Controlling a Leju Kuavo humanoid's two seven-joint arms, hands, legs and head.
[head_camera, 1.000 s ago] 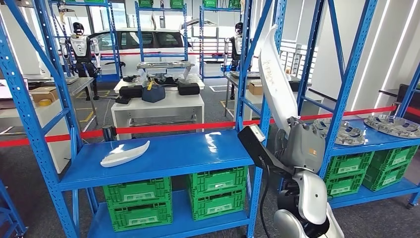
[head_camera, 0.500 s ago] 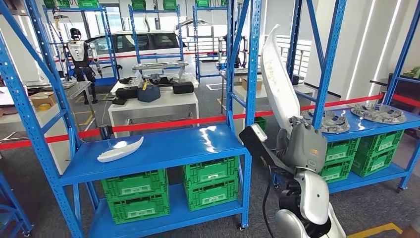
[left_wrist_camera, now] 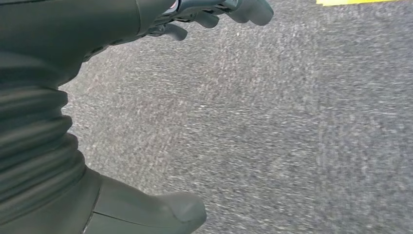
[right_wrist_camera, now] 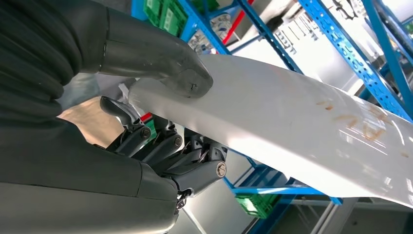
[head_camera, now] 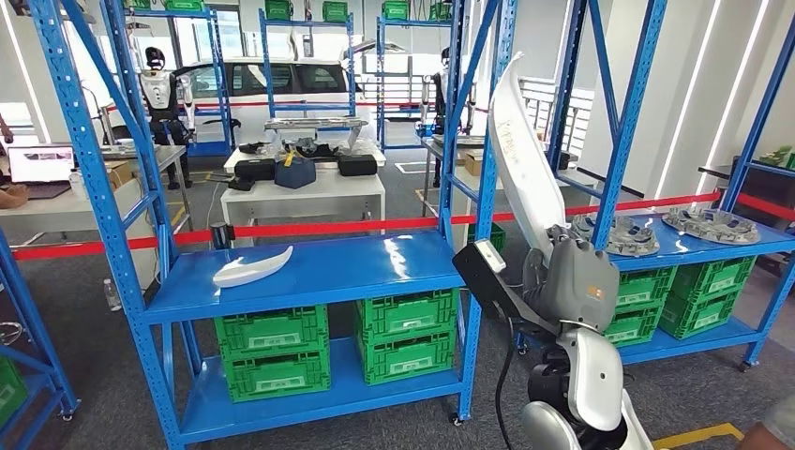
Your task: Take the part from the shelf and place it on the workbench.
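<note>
A: On the left, what is the left hand (left_wrist_camera: pixel 214 12) doing?

B: It hangs over the grey floor (left_wrist_camera: pixel 292 126). The fingers are apart and it holds nothing. I think it is kept low so it does not disturb the carrying.

A: And on the blue shelf (head_camera: pixel 319 272)?

B: One small white curved part (head_camera: pixel 251 267) lies on the left half of the shelf board. It is not touched.

A: Then where is the part for the task?

B: The right hand (right_wrist_camera: pixel 170 122) grips the long white panel (head_camera: pixel 523 150) at its lower end, the thumb on one face and the dark fingers under the other. The panel stands almost upright, tilted a little, off the shelf. I judge it is held so to pass between the blue posts.

A: How does it look?

B: It is long, narrow, lightly curved and glossy white, with faint orange writing on one face.

A: And the workbench?

B: Perhaps the white bench (head_camera: pixel 309 197) behind the red tape; I cannot be sure.
</note>
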